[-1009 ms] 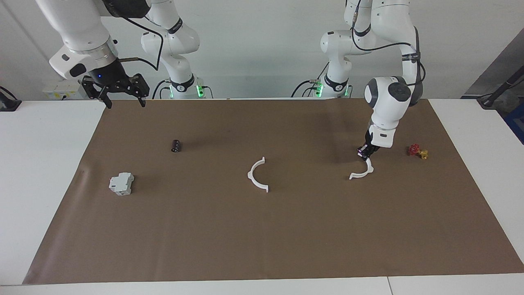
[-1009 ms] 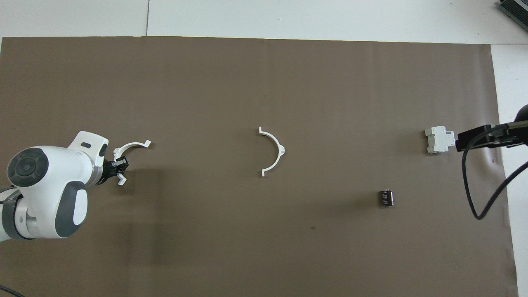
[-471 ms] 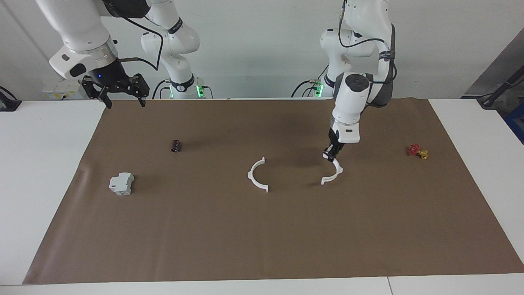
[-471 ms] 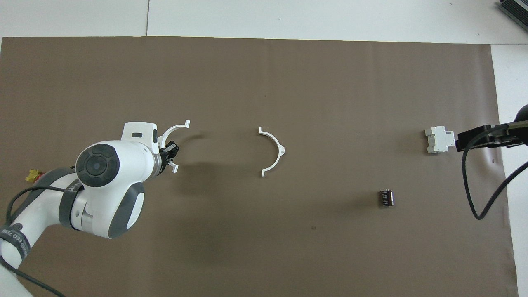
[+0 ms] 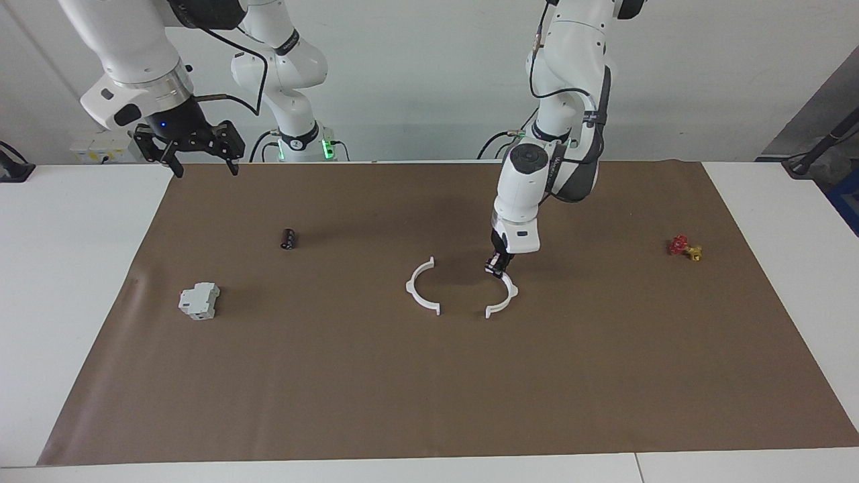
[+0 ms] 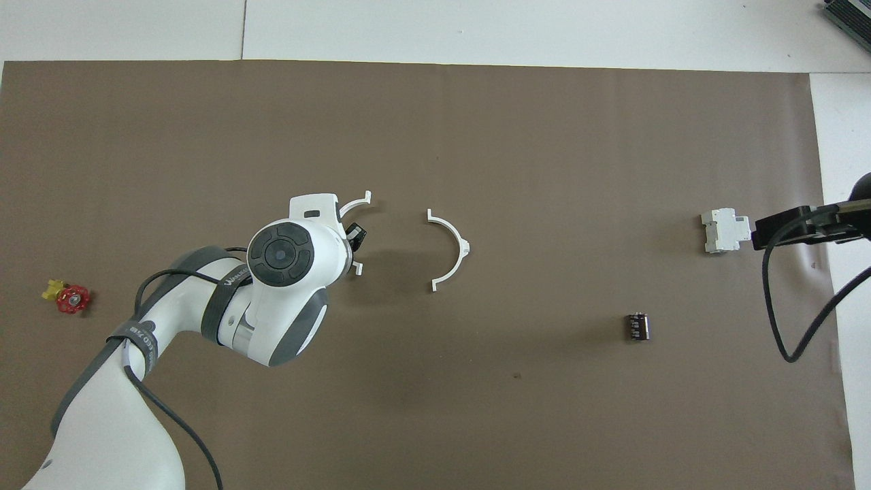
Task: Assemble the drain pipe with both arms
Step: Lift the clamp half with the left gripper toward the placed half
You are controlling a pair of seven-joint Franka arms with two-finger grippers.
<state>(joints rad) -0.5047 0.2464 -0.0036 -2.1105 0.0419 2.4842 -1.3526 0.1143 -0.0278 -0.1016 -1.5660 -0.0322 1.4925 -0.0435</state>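
Left end effector point(image 5: 497, 266) pinches one white arc point(image 5: 504, 295), whose middle only the facing view shows.

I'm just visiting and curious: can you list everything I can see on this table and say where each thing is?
Brown mat: one, covers the white table.
Held arc: one, white, in the left gripper, beside the lying arc.
Lying arc: one, white, mid-mat.
Boxy block: one, grey-white, toward the right arm's end.
Cylinder: one, black, nearer the robots than the block.
Valve: one, red and yellow, toward the left arm's end.
Left gripper: shut on the arc.
Right gripper: open, waiting over the mat's side edge.
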